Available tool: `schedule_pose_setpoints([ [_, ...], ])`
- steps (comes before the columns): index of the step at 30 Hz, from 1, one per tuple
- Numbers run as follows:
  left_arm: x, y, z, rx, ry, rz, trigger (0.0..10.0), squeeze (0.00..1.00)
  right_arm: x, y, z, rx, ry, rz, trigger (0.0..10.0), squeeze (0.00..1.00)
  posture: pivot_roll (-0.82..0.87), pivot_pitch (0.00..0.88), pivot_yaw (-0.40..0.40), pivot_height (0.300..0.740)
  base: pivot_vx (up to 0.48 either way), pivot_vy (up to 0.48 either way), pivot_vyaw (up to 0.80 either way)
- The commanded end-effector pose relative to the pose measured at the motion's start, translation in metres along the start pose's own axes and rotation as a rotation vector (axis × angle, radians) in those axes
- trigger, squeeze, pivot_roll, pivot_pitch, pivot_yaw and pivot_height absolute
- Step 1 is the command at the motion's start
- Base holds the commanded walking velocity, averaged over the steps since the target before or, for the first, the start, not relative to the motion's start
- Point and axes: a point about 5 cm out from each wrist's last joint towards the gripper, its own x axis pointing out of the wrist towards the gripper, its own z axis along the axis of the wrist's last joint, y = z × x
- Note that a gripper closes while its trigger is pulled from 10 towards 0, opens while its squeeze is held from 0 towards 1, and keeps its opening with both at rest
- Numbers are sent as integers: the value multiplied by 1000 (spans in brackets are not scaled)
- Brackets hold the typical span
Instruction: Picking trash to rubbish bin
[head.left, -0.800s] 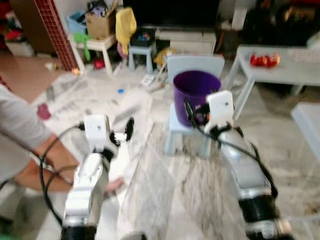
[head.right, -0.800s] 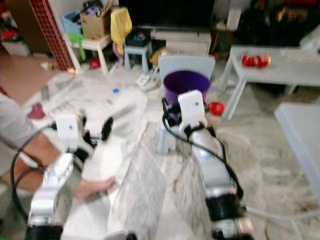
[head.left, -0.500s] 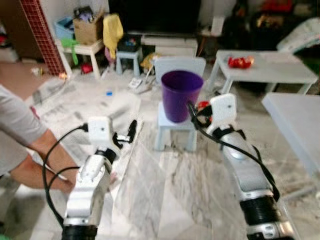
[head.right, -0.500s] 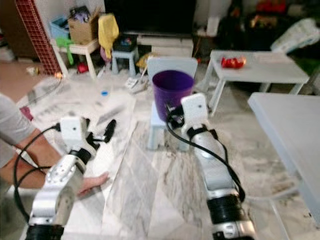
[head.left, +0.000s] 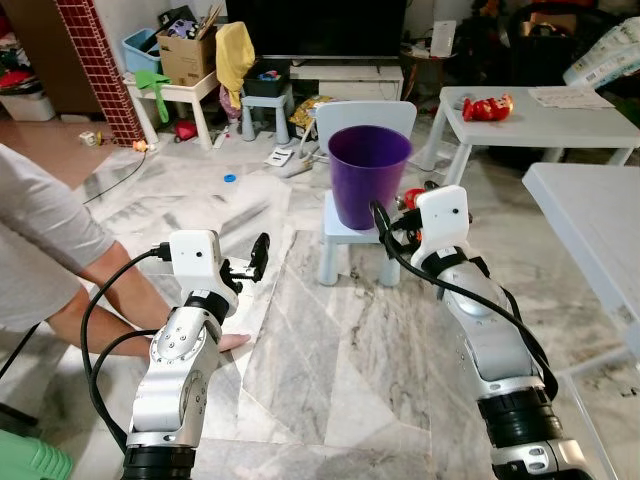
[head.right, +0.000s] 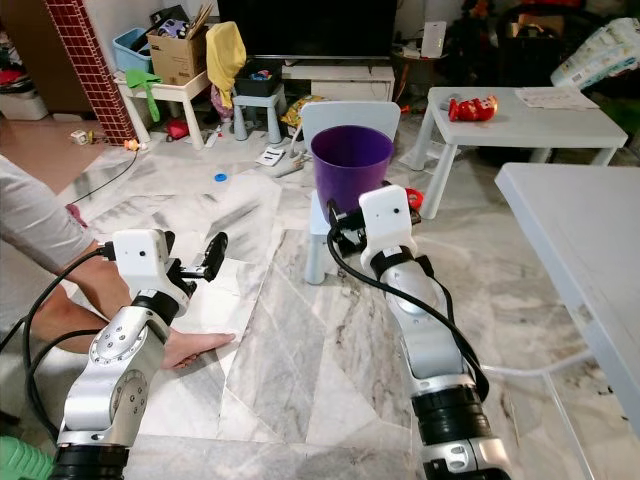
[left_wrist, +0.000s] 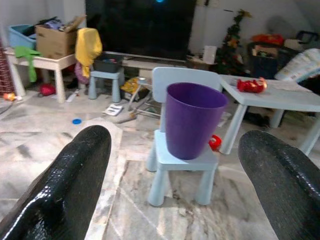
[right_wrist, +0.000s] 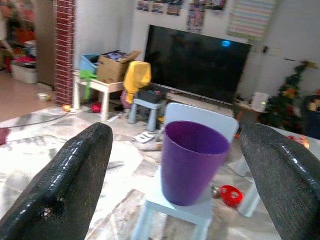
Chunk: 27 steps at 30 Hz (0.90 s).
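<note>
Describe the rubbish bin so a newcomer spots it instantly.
Look in front of the big dark TV at the far wall. A small pale blue child's chair stands on the marble floor there, and the bin sits on its seat: a plain purple open-topped bucket, the only purple thing around.

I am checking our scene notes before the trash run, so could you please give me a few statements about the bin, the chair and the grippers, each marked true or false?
1. The purple bin stands on the small chair. True.
2. The left gripper holds a piece of trash. False: its fingers are open, with nothing between them.
3. The right gripper is open and faces the bin. True.
4. The bin lies tipped over on the floor. False: it stands upright on the chair seat.
5. A person's hand rests on the floor beside the left arm. True.
</note>
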Motion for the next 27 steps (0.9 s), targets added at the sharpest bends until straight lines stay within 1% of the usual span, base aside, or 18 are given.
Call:
schedule_pose_setpoints([
  [1,2,0,5,2,-22,-2,10000,0,2,-3,4,-5,-10,-12,10000,0,3,0,-17,740,0,0,-800],
  [3,2,0,6,3,-22,-2,10000,0,2,-3,4,-4,-10,-12,10000,0,2,0,-15,740,0,0,-800],
  [9,2,0,6,1,-25,-15,10000,0,3,-2,3,-1,-9,-13,10000,0,4,0,-13,740,0,0,0],
  [17,3,0,8,4,-31,-30,10000,0,4,-2,3,-2,-12,-16,10000,0,10,0,-10,740,0,0,-800],
  [20,3,0,8,3,-32,-30,10000,0,5,-2,4,-2,-14,-16,10000,0,12,0,-10,740,260,0,-800],
  [27,2,1,8,10,-29,-26,10000,0,6,-1,4,1,-15,-16,10000,0,12,0,-9,740,0,0,-800],
])
